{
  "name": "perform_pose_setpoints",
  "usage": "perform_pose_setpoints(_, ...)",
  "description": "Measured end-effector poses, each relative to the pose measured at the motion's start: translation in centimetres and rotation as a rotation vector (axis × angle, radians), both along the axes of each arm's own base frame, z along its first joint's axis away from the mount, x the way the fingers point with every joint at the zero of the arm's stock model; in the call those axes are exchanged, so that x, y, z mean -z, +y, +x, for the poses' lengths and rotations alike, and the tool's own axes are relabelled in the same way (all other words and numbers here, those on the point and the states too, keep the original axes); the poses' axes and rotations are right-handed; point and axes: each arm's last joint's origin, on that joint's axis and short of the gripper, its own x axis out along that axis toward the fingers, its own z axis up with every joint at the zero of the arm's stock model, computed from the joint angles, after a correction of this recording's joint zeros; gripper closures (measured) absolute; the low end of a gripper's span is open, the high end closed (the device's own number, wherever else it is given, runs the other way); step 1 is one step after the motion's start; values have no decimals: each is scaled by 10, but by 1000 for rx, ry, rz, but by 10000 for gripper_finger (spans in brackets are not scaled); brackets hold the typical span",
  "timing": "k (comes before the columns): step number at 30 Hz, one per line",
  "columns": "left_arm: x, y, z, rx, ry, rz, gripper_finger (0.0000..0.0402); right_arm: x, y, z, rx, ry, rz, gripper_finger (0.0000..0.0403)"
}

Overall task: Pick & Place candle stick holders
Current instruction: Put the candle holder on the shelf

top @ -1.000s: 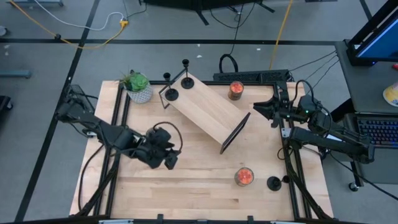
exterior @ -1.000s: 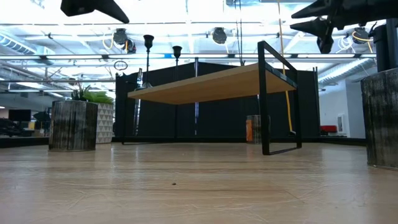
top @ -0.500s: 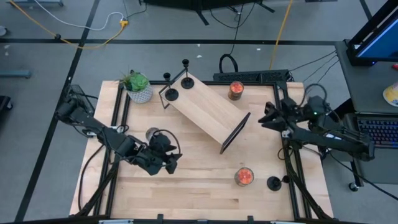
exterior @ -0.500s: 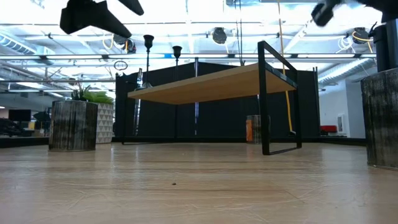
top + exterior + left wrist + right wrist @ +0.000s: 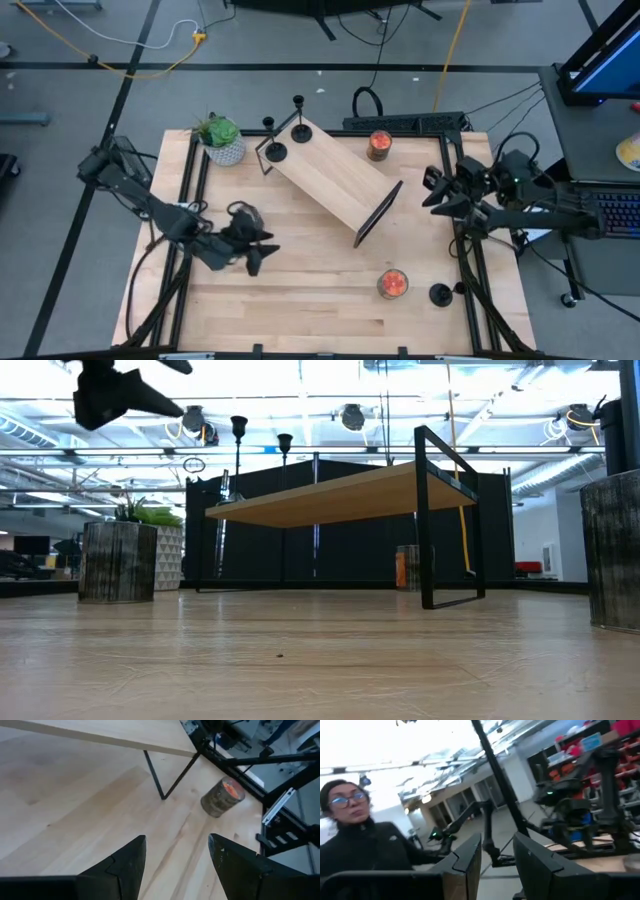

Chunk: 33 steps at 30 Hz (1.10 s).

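Both arms have drawn back toward their own table edges since the earlier view. Left gripper, fingers partly open and empty, hovers at 8 o'clock of the wooden shelf. Right gripper, fingers a narrow gap apart and holding nothing, hangs at 3 o'clock. Two candle stick holders stand on the shelf's 11 o'clock end, a third at the table's 4 o'clock corner beside an orange jar candle.

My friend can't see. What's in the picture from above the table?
A small wooden shelf lies slantwise mid-table, with two black candle stick holders at its far end beside a potted plant. The left gripper, jaws open, hovers nearby; the right gripper waits at the right edge.
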Motion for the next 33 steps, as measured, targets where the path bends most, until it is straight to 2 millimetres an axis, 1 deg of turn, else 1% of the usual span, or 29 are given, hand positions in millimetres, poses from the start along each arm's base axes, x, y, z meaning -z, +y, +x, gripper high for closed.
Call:
perform_pose_setpoints(3, 3, 6, -11, 4, -13, -8, 177, -21, 5, 6, -32, 57, -39, 298)
perform_pose_setpoints(6, 6, 11, -19, 8, -31, -14, 177, -36, 8, 13, -59, 191, -57, 298)
perform_pose_setpoints(10, 4, 16, -26, 15, -61, -19, 176, -44, 13, 21, -47, 479, -9, 298)
perform_pose_setpoints(16, 5, 18, -30, 18, -69, -20, 176, -46, 24, 22, -79, 941, 196, 298)
perform_pose_setpoints(22, 5, 18, -30, 26, -70, -12, 176, -38, 39, 14, -78, 1322, 475, 298)
perform_pose_setpoints(28, 5, 18, -30, 27, -69, -9, 176, -32, 56, 1, 7, 1549, 638, 298)
perform_pose_setpoints(33, 5, 18, -30, 27, -69, -11, 176, -30, 71, -10, 80, 1633, 685, 298)
